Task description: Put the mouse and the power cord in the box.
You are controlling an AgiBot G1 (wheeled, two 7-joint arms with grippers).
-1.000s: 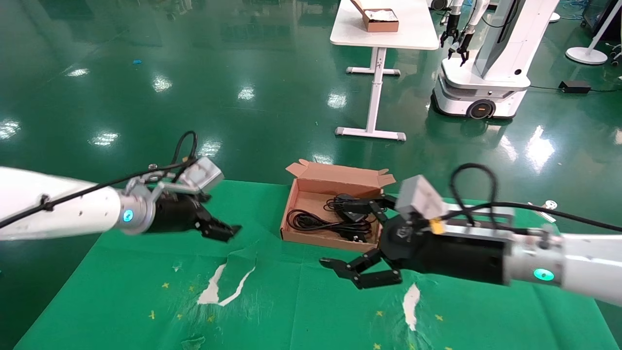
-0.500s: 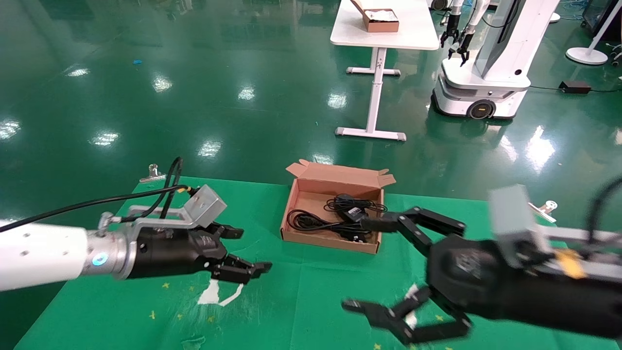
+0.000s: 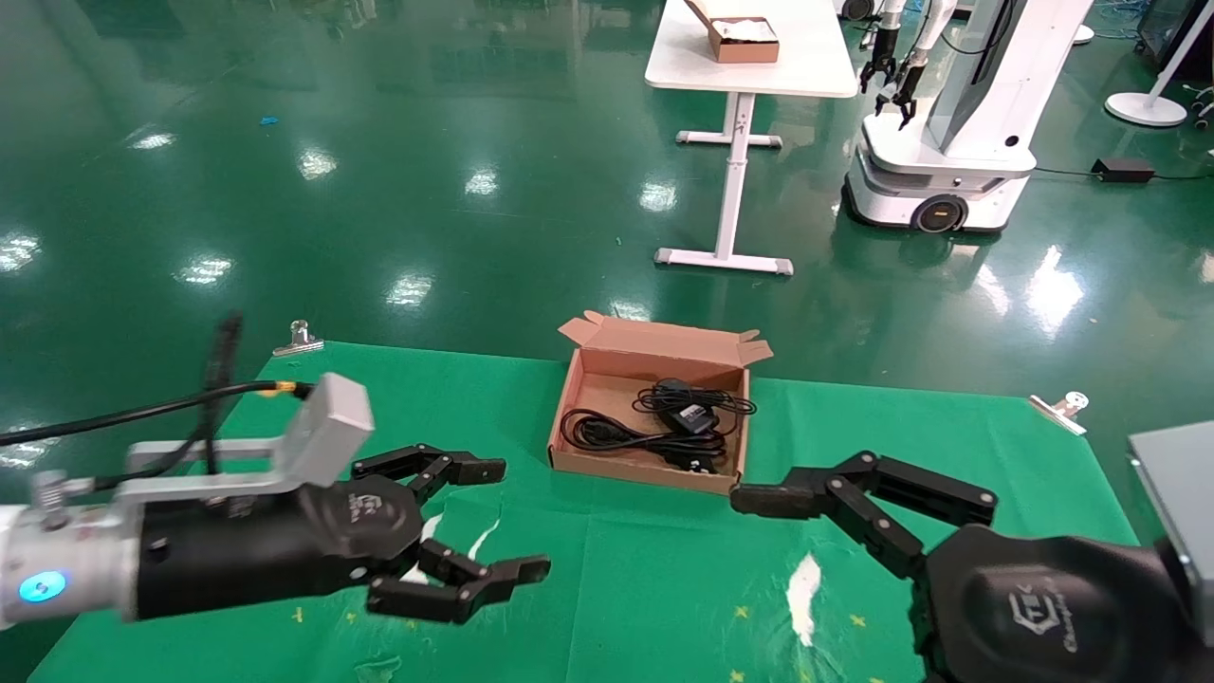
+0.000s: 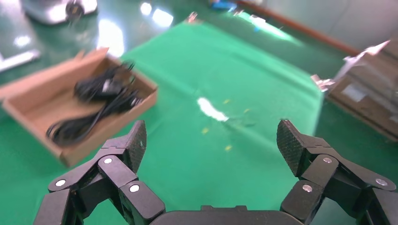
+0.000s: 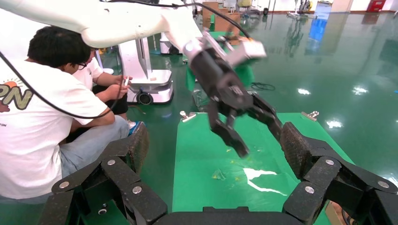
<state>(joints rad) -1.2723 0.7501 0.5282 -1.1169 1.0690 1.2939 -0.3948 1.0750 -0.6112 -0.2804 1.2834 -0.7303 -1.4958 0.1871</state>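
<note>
The brown cardboard box (image 3: 580,391) lies open on the green cloth, lid flap at the back. Inside it, the black mouse (image 3: 685,413) lies toward the right, with its thin cable looped around it. The thick black power cord (image 3: 607,434) is coiled along the box floor. My left gripper (image 3: 512,520) hovers open and empty over the cloth, near-left of the box. The left wrist view shows the box (image 4: 112,123) and cord (image 4: 84,124) beyond its open fingers (image 4: 136,140). My right gripper (image 5: 213,145) is open and empty, near-right of the box, its upper finger (image 3: 835,493) in the head view.
White tears (image 3: 801,593) mark the green cloth, and metal clips (image 3: 299,337) hold its far corners. Beyond stand a white table (image 3: 749,71) with a smaller brown box (image 3: 740,40) and another robot (image 3: 958,114). Seated people (image 5: 47,108) appear in the right wrist view.
Both arms have drawn back from the box toward the near edge. The right gripper rose, its upper fingertip still by the box's near right corner in the head view. The left gripper's fingers have stayed open.
</note>
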